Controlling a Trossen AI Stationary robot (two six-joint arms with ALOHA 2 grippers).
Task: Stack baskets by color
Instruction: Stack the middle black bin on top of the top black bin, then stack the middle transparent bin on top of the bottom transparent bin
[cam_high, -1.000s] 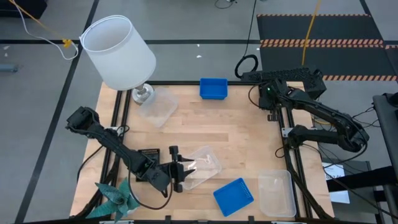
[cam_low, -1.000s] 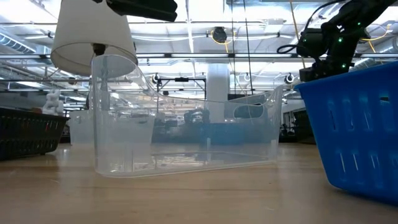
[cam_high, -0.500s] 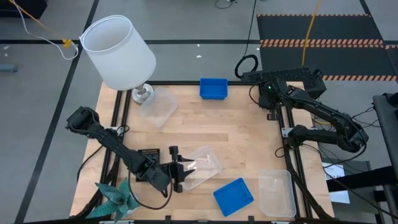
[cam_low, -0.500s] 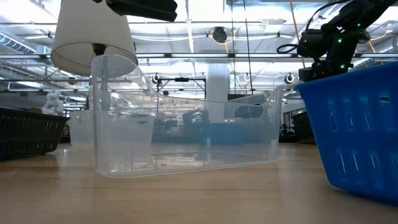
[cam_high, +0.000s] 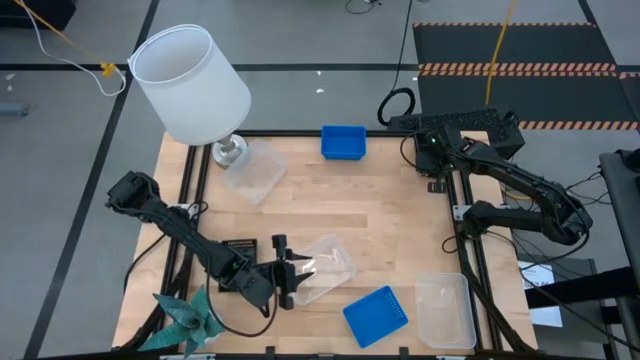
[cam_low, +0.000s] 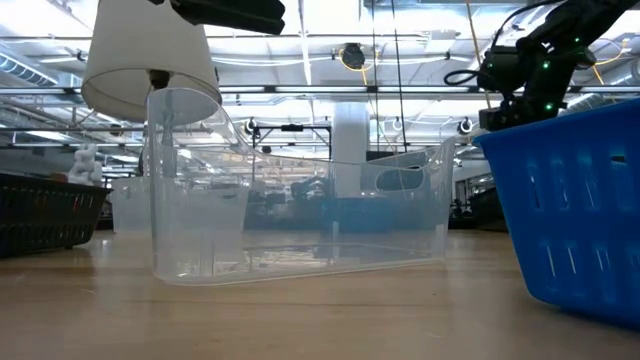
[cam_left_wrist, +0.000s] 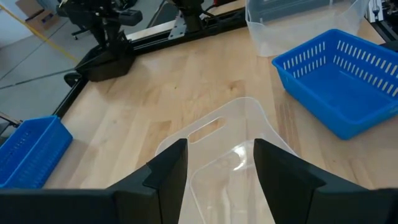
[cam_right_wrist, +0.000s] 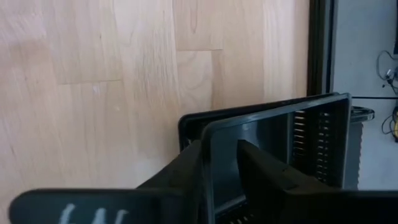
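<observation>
A clear basket rests on its floor near the table's front, also in the low view. My left gripper hangs open above that basket's left end and touches nothing. At the far right corner my right gripper stands open astride a black slotted basket's wall. A second black rim shows just outside that wall. In the high view the arm hides this basket. My right gripper has one finger inside the black basket and one outside its wall, coming steeply from above. A gap shows between the wall and the inner finger. The wall lies close to the outer finger; I cannot tell whether they touch.
One blue basket sits at the far edge, another near the front. Clear baskets lie at the front right and beside the lamp. A black basket sits by my left arm. White lampshade far left, teal paper plant front left.
</observation>
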